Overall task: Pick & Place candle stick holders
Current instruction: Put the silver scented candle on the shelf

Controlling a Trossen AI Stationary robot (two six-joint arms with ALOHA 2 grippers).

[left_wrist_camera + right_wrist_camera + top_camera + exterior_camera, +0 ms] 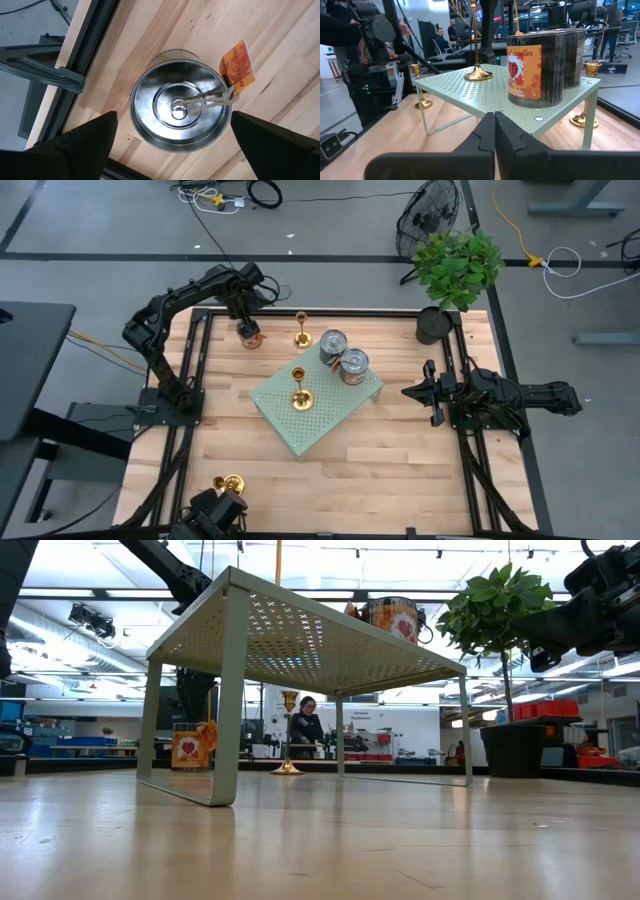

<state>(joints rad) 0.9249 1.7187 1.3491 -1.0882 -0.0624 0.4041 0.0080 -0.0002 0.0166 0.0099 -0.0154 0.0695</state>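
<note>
Three gold candle stick holders show in the high view: one (300, 388) stands upright on the pale green perforated shelf (318, 420) at mid-table, a second (301, 330) stands on the wooden table (400, 470) just off the shelf at its 12 o'clock, and a third (230, 481) sits near the table's edge at the shelf's 7 o'clock, close to a dark camera mount. Three silver cans are counted too: two (343, 358) stand touching on the shelf at the first holder's 2 o'clock, and a third can (250, 335), with an orange tag tied to its lid, stands on the table at 10 o'clock from the shelf. The left gripper (172, 135) hangs directly over that third can, fingers spread wide on either side of it and clasping nothing. The right gripper (428, 392) waits at the shelf's 3 o'clock, well apart, its fingers pressed together and empty. One potted plant (455, 270) stands at the table's back right corner.
</note>
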